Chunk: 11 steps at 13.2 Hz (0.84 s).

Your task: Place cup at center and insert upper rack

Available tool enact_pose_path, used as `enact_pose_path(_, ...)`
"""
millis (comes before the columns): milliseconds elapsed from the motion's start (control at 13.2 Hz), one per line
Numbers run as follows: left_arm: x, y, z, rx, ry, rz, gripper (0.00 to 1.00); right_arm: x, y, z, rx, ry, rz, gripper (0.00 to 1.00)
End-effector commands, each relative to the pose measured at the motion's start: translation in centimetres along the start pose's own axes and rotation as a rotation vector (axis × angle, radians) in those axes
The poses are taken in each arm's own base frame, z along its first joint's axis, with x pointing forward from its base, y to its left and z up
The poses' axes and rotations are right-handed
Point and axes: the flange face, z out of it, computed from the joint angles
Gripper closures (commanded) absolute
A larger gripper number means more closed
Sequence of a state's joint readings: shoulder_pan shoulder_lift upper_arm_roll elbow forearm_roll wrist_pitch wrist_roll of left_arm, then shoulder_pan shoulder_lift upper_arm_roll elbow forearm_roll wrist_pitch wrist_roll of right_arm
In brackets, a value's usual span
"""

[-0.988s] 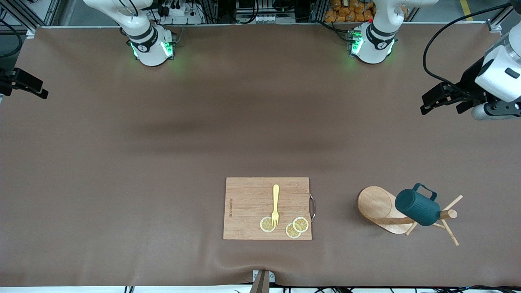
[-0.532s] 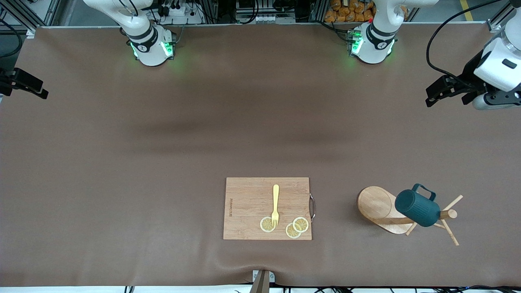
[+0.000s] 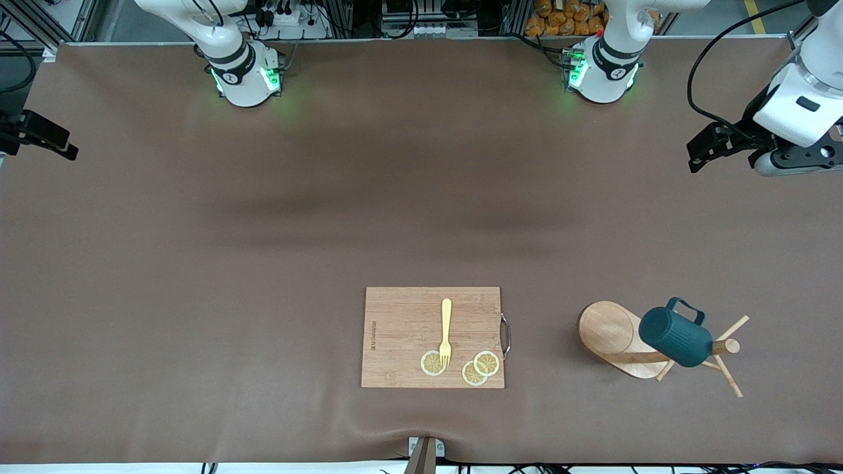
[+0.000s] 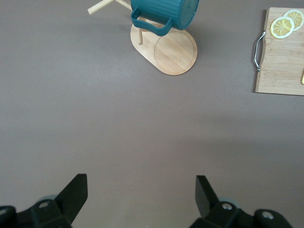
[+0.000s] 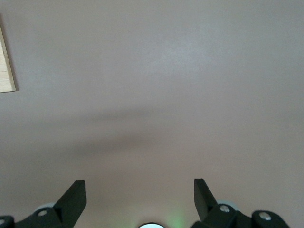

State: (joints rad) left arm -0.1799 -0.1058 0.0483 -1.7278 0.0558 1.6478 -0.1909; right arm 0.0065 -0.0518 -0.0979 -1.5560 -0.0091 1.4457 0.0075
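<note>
**Mug tree down, both grippers empty**

Front view: we find the upper rack (image 3: 619, 337) lying on its side near the left arm's end of the table, its oval base tipped up and its pole running toward 3 o'clock. The cup (image 3: 676, 336) lies across that pole, handle pointing to 1 o'clock, the pegs splayed just past it. At 9 o'clock from the rack sits the cutting board (image 3: 402, 329), well apart, carrying a yellow fork (image 3: 446, 331) and three lemon slices (image 3: 486, 363). The left gripper (image 3: 703, 146) hovers over bare table at 1 o'clock from the cup, well apart. The right gripper (image 3: 39, 135) waits over the table edge at the right arm's end.

Left wrist view: we see the left gripper (image 4: 141, 195) with fingers spread wide, holding nothing; cup, rack base and board corner lie ahead.

Right wrist view: the right gripper (image 5: 139, 198) is likewise spread wide and empty, over bare table mat (image 5: 166, 85).
</note>
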Motion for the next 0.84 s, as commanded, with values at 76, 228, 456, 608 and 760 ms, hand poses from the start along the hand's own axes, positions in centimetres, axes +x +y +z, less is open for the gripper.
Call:
enact_pose_path(76, -1.1, 0.3, -0.4, 0.019, 0.029, -0.017, 0.0, -0.1, -0.2, -0.4, -0.006, 0.005, -0.001, 0.0)
enact_pose_path(228, -0.9, 1.1, -0.4, 0.021, 0.03, -0.003, 0.0, -0.1, -0.2, -0.4, -0.006, 0.003, -0.001, 0.0)
enact_pose_path(456, -0.7, 2.2, -1.4, 0.018, 0.052, 0.018, 0.0, -0.1, -0.2, -0.3, -0.007, 0.002, -0.001, 0.0)
enact_pose_path(608, -0.3, 2.3, -1.6, 0.019, 0.048, 0.019, 0.0, -0.1, -0.2, -0.4, -0.006, 0.003, -0.001, 0.0)
enact_pose_path(760, -0.3, 2.1, -1.5, 0.019, 0.046, 0.021, 0.0, -0.1, -0.2, -0.3, -0.007, 0.002, -0.001, 0.0)
